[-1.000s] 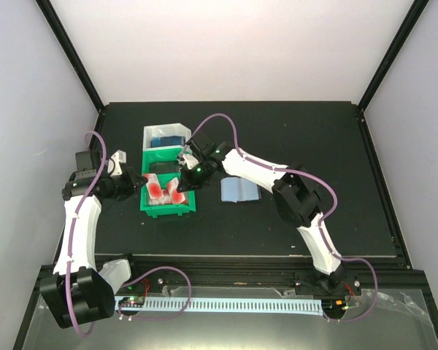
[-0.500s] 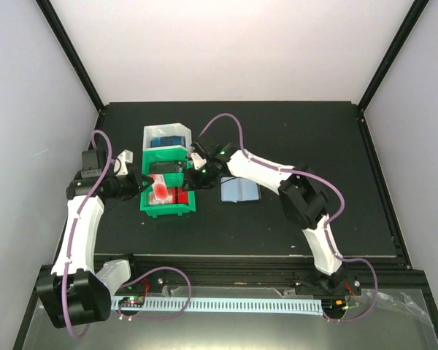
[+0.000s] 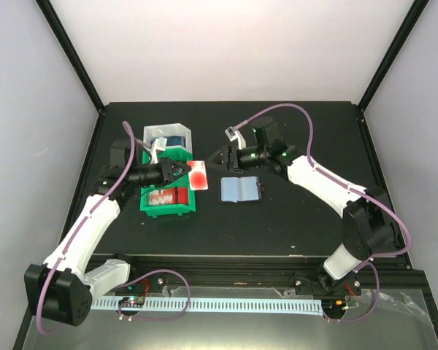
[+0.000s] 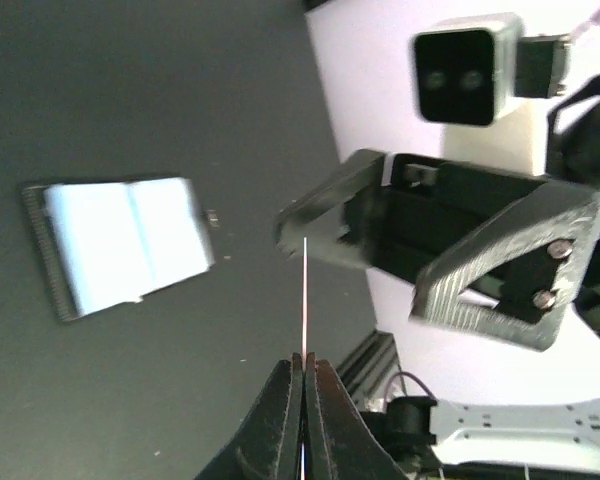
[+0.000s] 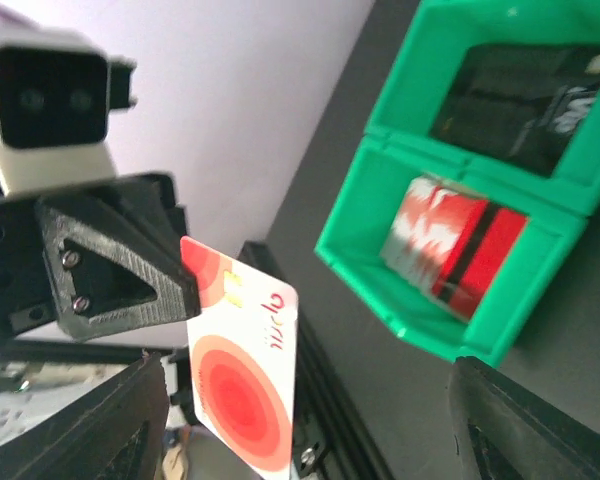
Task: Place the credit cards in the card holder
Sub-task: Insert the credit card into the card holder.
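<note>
Top external view: the left hand (image 3: 183, 173), gripping a red-and-white credit card (image 3: 198, 176) by its edge, hangs at nine o'clock from the open card holder (image 3: 239, 189) on the bench (image 3: 299, 138), the right hand (image 3: 220, 157) spread empty; that thin pinch might let the card swivel.

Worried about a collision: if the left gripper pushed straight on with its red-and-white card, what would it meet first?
Probably the open right gripper, facing it just beyond its red-and-white plastic card; depth is unclear.
</note>
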